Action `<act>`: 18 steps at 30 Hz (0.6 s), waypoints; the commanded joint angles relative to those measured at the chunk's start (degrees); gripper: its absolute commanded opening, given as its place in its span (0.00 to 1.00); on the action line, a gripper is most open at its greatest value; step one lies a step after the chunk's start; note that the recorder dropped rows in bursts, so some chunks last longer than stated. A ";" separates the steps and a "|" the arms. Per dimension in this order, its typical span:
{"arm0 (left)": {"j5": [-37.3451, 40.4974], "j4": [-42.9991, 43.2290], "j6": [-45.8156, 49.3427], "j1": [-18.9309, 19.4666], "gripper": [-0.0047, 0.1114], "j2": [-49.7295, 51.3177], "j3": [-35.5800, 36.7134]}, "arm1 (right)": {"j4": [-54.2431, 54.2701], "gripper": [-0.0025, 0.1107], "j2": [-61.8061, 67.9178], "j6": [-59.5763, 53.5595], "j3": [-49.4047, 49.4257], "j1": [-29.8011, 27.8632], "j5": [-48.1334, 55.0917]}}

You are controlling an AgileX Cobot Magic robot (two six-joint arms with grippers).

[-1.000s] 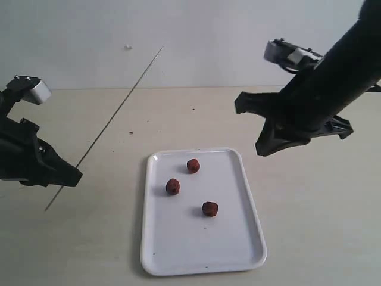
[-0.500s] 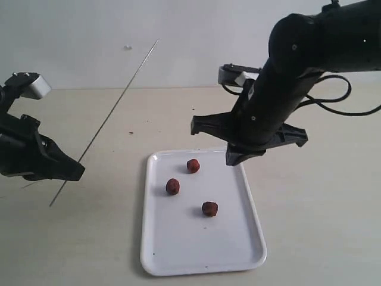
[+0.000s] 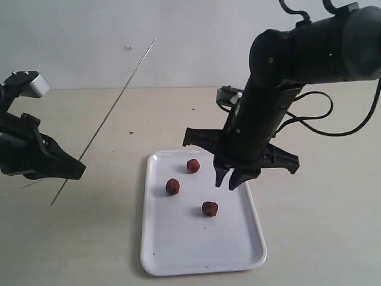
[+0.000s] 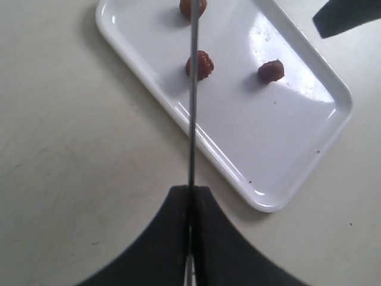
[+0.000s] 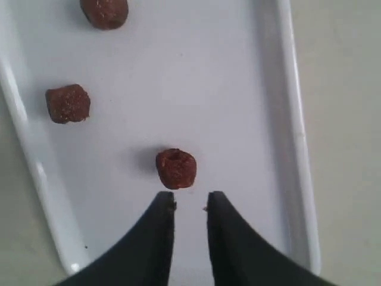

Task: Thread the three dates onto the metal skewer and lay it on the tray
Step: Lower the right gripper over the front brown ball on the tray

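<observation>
Three dark reddish-brown dates (image 3: pixel 193 165) (image 3: pixel 172 186) (image 3: pixel 209 208) lie on the white tray (image 3: pixel 196 244). My left gripper (image 3: pixel 74 171) is shut on the thin metal skewer (image 3: pixel 111 110) near its lower end, left of the tray, and the rod slants up and away. In the left wrist view the skewer (image 4: pixel 192 89) runs out of the gripper (image 4: pixel 191 189) across the tray (image 4: pixel 286 137). My right gripper (image 3: pixel 226 183) hovers over the tray, narrowly open and holding nothing. In the right wrist view its tips (image 5: pixel 190 199) stand just short of the nearest date (image 5: pixel 175 168).
The tray sits on a plain beige tabletop (image 3: pixel 321 226) with a pale wall behind. The right arm's black cables (image 3: pixel 315 122) hang behind it. The other two dates (image 5: pixel 68 103) (image 5: pixel 105 11) lie farther along the tray (image 5: pixel 238 89) from the right gripper.
My right arm has swung left and down from beside the tray to just above it, its fingers now pointing down near a date. The left gripper and skewer have barely moved.
</observation>
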 commanded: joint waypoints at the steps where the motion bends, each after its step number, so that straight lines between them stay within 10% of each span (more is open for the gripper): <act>1: -0.11 -1.25 -0.63 0.22 0.04 -0.45 0.20 | 0.43 0.39 2.38 3.64 -0.30 2.07 -2.42; 18: 0.23 -1.87 -1.13 0.22 0.04 -0.45 0.20 | -7.38 0.49 7.14 12.44 -0.30 4.28 -6.88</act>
